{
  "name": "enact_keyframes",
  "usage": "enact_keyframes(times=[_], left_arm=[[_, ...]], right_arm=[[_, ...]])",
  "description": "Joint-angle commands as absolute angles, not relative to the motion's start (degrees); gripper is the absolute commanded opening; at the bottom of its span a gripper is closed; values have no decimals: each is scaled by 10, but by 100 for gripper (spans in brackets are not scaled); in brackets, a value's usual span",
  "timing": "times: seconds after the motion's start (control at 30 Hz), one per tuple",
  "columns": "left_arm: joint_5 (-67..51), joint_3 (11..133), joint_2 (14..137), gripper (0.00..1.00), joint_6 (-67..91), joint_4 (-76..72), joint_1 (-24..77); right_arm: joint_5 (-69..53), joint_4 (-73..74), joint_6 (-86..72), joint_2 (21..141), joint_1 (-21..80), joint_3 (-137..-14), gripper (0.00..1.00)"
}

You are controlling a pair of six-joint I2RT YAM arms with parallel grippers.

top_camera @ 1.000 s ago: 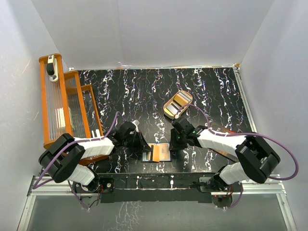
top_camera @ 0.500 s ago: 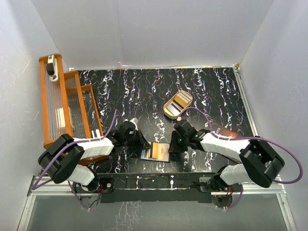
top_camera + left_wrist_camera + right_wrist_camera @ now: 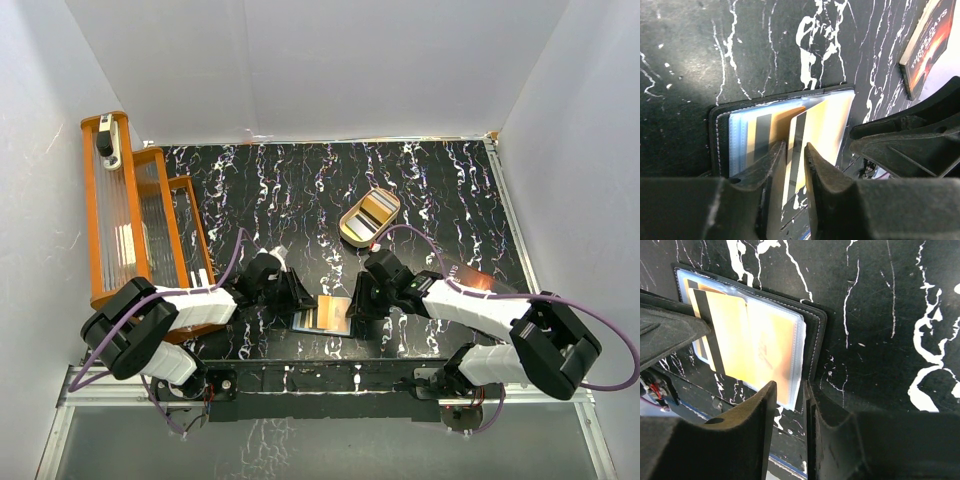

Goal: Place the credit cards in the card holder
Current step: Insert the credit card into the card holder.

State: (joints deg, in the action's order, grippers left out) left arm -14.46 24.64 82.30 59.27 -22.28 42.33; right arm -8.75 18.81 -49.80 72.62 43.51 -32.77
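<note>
The black card holder (image 3: 304,320) lies open on the marbled table between both arms. Its clear sleeves show in the left wrist view around a stitched cover (image 3: 715,130). A gold-orange credit card (image 3: 822,120) with a dark stripe lies partly slid into a sleeve, and another gold card (image 3: 757,140) sits in the sleeve beside it. My left gripper (image 3: 795,146) hovers over the loose card's end, jaws slightly apart, clamping nothing. My right gripper (image 3: 790,385) stands at the holder's opposite cover edge (image 3: 815,335), jaws narrowly open, with the table showing through the gap.
A tan oval tray (image 3: 370,215) holding more cards sits behind the holder. An orange rack (image 3: 130,220) stands along the left wall. A dark flat sheet with pale lettering (image 3: 930,45) lies right of the holder, under the right arm (image 3: 470,300).
Both grippers' jaws have parted a little. The right gripper has risen slightly. The holder has shifted slightly left and turned a bit.
</note>
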Motion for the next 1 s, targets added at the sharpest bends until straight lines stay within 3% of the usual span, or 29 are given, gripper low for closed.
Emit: enact_keyframes(times=[0.0,0.13,0.2,0.53,0.97], left_arm=[[-139,272,821,27,583,-162,429],[-135,291,807,28,571,-131,431],[-127,301,803,20,564,-109,432],[-141,302,817,4,570,-81,439],[-167,339,857,0,540,-46,441]], right_arm=[[-98,152,-511,715,438,-342,27],[-92,143,-509,720,438,-341,25],[-90,140,-502,728,438,-341,24],[-77,142,-494,738,438,-332,23],[-67,105,-497,758,438,-304,24]])
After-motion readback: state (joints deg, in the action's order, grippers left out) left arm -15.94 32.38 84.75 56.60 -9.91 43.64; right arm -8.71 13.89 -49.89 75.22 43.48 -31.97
